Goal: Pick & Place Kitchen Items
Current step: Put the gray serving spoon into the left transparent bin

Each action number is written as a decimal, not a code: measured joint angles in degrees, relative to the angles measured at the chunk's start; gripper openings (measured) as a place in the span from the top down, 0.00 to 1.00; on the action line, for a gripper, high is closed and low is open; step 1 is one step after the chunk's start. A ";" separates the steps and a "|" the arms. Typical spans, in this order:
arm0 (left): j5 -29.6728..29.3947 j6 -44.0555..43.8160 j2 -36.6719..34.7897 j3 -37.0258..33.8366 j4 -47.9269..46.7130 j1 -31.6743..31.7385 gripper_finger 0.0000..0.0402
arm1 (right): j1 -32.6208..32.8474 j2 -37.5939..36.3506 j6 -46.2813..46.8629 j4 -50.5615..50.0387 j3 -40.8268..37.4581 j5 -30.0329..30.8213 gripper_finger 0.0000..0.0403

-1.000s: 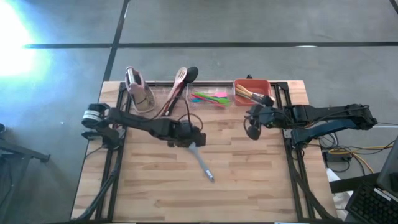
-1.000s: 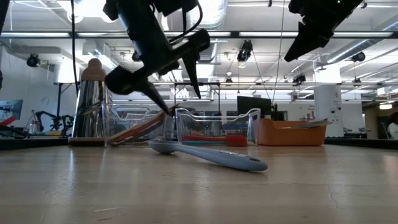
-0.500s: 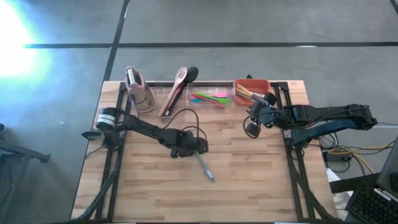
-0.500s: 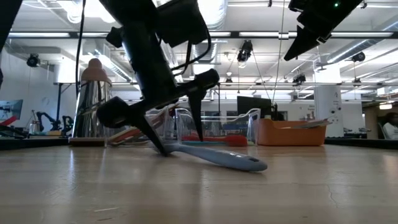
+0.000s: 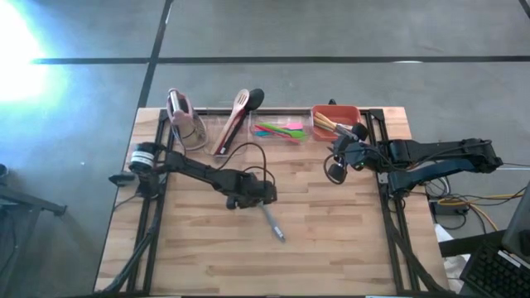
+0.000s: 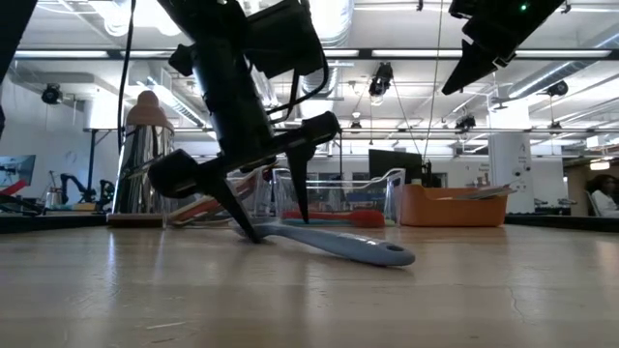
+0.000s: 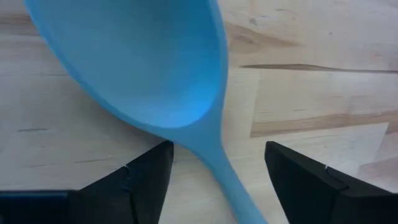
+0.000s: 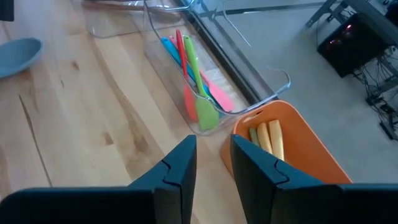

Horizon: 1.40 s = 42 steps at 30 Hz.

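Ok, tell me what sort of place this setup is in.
Most likely a robotics lab or workshop, not a kitchen. The wooden table stands on a bare concrete floor, and the low view shows strip lights and a monitor in an open hall behind.

Blue spoon [image 7: 143, 68] — bowl, handle cropped

The left end effector [image 5: 258, 197] is lowered to mid-tabletop [image 5: 331, 240] with fingers [image 7: 146, 180] spread wide. The right end effector [image 5: 335, 170] is held raised, fingers [image 8: 177, 171] narrowly parted.
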 joint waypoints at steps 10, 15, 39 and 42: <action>2.46 2.63 4.17 -0.11 -1.98 1.14 0.53 | 0.03 0.00 0.20 -1.28 0.00 -0.07 0.80; 4.83 3.05 6.66 -0.09 -2.39 1.26 0.59 | 0.04 0.00 0.18 -1.28 0.00 -0.16 0.81; 7.52 8.58 3.74 -0.13 -10.90 2.31 0.78 | 0.04 0.00 0.16 -2.70 0.00 -0.16 0.82; 7.63 11.51 3.74 -0.21 -11.22 2.29 0.86 | 0.04 0.00 0.16 -2.70 0.00 -0.16 0.82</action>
